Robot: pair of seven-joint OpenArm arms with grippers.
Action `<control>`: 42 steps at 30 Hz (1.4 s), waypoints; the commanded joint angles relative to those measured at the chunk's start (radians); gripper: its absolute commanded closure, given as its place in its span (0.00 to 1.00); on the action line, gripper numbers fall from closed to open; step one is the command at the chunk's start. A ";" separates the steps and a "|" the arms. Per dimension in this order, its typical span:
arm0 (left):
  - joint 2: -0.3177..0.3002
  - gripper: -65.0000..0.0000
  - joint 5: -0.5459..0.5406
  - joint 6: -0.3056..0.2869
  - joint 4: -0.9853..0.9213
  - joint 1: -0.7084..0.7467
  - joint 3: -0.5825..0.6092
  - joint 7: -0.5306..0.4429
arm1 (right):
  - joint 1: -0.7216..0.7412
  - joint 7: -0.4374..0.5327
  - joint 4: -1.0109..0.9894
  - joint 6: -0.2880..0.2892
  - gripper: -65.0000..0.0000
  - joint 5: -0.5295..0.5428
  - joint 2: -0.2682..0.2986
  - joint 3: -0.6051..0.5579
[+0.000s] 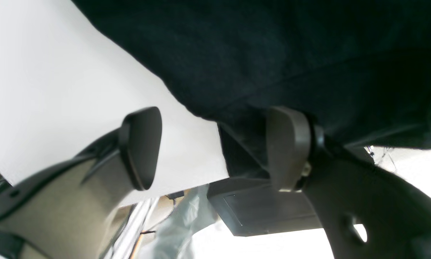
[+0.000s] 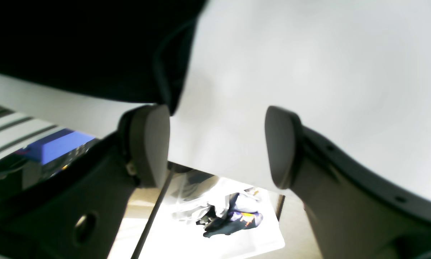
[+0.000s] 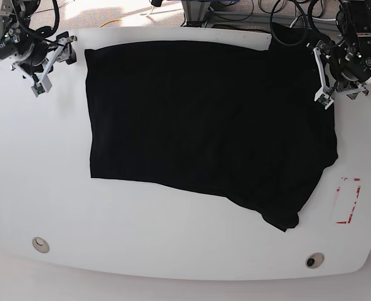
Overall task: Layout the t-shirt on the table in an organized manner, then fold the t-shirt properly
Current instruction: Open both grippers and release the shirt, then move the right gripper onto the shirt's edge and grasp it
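The black t-shirt (image 3: 204, 119) lies spread flat over the middle of the white table (image 3: 173, 244), with a sleeve pointing toward the near right. My left gripper (image 3: 336, 94) hangs at the shirt's far right corner. In the left wrist view the left gripper (image 1: 215, 147) is open, one finger (image 1: 287, 147) over the cloth edge of the t-shirt (image 1: 290, 54), holding nothing. My right gripper (image 3: 54, 68) sits just off the shirt's far left corner. In the right wrist view the right gripper (image 2: 215, 145) is open over bare table (image 2: 308, 54), beside the t-shirt (image 2: 75, 43).
A red tape rectangle (image 3: 348, 200) marks the table near its right edge. Two small round holes (image 3: 40, 244) (image 3: 314, 259) sit near the front edge. Cables and equipment (image 3: 235, 9) crowd behind the far edge.
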 commanded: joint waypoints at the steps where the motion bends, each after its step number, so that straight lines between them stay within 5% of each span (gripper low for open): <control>1: -0.011 0.36 0.002 -0.001 0.018 -0.057 -0.007 -0.011 | 0.077 0.043 0.012 0.012 0.38 0.004 0.020 -0.004; 20: -0.008 0.36 0.002 -0.001 0.018 -0.330 -0.009 -0.012 | 0.647 0.066 -0.179 0.015 0.38 -0.114 -0.023 -0.459; 28: -0.008 0.36 0.004 -0.001 0.019 -0.330 -0.110 -0.012 | 0.845 0.201 -0.480 0.088 0.38 -0.135 -0.074 -0.643; 42: -0.009 0.36 0.004 -0.001 0.019 -0.332 -0.377 -0.104 | 1.066 0.421 -0.842 0.088 0.38 -0.217 -0.190 -0.863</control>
